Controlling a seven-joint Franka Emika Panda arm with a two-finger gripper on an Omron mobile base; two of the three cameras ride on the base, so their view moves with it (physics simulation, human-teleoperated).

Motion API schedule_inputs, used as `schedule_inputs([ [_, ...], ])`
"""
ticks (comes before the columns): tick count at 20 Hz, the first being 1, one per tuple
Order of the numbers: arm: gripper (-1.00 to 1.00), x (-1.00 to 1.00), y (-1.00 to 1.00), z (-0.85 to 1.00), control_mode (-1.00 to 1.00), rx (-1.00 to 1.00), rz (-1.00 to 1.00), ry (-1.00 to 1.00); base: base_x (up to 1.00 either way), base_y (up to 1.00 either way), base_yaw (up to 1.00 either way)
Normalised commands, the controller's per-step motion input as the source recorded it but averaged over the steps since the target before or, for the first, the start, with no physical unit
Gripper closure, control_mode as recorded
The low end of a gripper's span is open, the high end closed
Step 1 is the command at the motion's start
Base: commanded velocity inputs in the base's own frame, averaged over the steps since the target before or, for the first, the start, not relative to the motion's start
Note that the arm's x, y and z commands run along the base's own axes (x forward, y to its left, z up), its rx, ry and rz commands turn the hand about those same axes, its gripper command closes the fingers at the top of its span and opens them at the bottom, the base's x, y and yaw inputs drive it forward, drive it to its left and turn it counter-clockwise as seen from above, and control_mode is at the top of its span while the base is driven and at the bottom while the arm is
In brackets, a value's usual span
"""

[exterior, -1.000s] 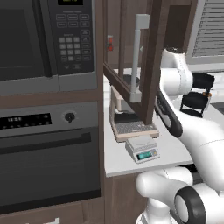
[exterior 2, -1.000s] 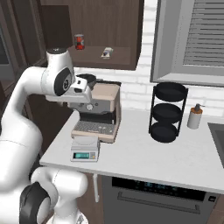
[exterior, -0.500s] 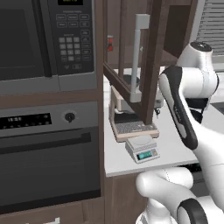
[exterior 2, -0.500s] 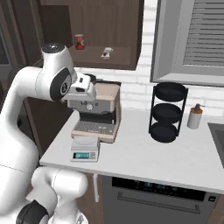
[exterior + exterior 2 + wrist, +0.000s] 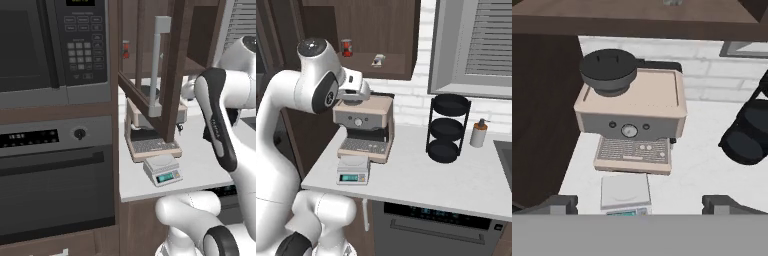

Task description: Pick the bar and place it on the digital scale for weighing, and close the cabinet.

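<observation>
The bar [image 5: 377, 60] lies flat on the shelf of the open cabinet [image 5: 387, 30], above the espresso machine [image 5: 364, 125] and to the right of a small red can [image 5: 346, 47]. The digital scale [image 5: 353, 170] sits on the bench [image 5: 421, 180] just in front of the machine, its platform bare. The tool [image 5: 640, 204] hangs above the machine, jaws spread wide and holding nothing. A black three-tier rack [image 5: 447, 128] stands right of the machine.

The cabinet [image 5: 381, 30] looks like dark brown wood. The counter [image 5: 421, 180] is smooth and white. The digital scale [image 5: 353, 170] looks like matt grey plastic.
</observation>
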Motion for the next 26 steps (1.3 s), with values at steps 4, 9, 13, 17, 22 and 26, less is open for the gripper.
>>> schedule_inputs([
  [4,-1.0,0.01,-0.19,0.47,-1.0,0.01,0.0,0.0,0.0,0.0,0.0],
  [9,-1.0,0.06,-0.2,0.52,-1.0,0.01,0.0,-0.04,0.0,0.0,0.0],
  [13,-1.0,0.16,-0.14,0.41,-1.0,0.02,0.0,0.0,0.0,0.0,0.0],
  [17,-1.0,0.14,-0.05,0.27,-1.0,0.0,0.0,0.0,0.0,0.0,0.0],
  [22,-1.0,0.57,0.03,0.04,-1.0,0.0,0.0,-0.01,0.0,0.0,0.0],
  [26,-1.0,0.75,0.0,0.0,-1.0,0.0,0.0,-0.05,0.0,0.0,0.0],
])
